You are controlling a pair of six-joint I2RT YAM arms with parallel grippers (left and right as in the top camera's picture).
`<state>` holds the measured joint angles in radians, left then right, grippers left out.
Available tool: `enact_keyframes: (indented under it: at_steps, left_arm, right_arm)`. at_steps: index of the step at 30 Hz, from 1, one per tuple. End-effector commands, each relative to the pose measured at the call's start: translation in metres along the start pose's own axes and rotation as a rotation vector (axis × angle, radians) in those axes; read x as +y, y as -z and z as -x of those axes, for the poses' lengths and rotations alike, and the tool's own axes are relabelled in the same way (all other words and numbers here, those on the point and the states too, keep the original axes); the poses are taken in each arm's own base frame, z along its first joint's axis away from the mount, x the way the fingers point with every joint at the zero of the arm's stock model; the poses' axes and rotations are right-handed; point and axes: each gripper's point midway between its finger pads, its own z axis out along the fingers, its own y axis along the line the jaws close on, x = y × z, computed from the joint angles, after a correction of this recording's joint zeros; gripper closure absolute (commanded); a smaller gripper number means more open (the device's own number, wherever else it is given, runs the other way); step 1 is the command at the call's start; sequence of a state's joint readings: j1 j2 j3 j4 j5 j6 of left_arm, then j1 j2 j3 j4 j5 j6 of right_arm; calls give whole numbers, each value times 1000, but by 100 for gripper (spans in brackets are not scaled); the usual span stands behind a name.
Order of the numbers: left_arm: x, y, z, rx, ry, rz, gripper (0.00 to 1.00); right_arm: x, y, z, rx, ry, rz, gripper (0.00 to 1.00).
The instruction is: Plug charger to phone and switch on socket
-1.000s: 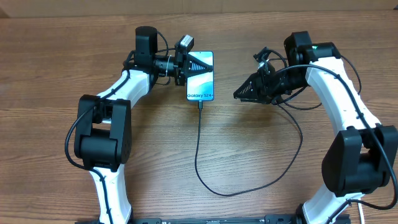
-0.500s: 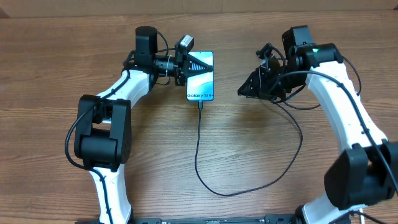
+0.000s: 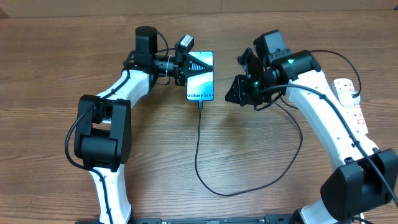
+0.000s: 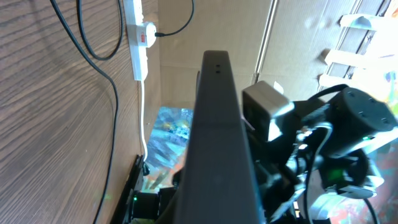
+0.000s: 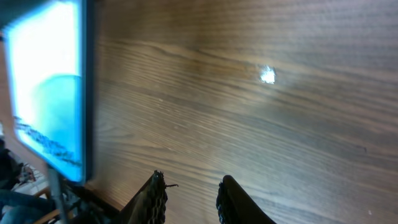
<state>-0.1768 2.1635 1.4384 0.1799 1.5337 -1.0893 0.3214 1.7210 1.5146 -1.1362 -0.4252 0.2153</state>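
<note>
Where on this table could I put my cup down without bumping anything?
Bare wood lies outside the left arm, and between that arm and the charger cable. Crowded: around the phone, left hand on it and right hand close by, and near the socket on the right edge.

The phone point(image 3: 203, 87) is partly covered by the left gripper point(image 3: 200, 65); the socket point(image 3: 348, 86) is half hidden by the right arm point(image 3: 323, 115), its switch positions too small to tell.
</note>
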Motion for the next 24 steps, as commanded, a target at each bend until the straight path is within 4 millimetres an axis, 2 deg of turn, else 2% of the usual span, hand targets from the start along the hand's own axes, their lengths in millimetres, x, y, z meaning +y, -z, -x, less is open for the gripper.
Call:
enact_keyframes:
  at_steps: [1, 5, 7, 8, 9, 11, 13, 16, 24]
  left_arm:
    - [-14, 3, -5, 17, -42, -14, 96]
    - [-14, 4, -5, 16, -42, -14, 96]
    - [-14, 4, -5, 16, -42, -14, 96]
    - [-14, 4, -5, 16, -42, -14, 96]
    - [-14, 4, -5, 15, -42, -13, 96]
    - [-14, 4, -5, 15, -43, -13, 96]
    - [-14, 4, -5, 14, -42, -13, 96]
    - [-14, 4, -5, 15, -42, -13, 96]
    - [-14, 4, -5, 15, -42, -13, 96]
  right_arm:
    - [-6, 14, -9, -70, -1, -32, 73]
    - [-5, 21, -20, -162, 25, -2, 72]
    - [-5, 23, -23, -213, 17, 19, 68]
    - [-5, 24, -24, -227, 17, 27, 58]
    - [-3, 24, -26, -232, 12, 41, 42]
    - [3, 24, -28, -219, 13, 76, 32]
    - [9, 24, -28, -214, 20, 107, 32]
    - [11, 25, -26, -222, 27, 118, 37]
    - [12, 26, -23, -234, 33, 122, 37]
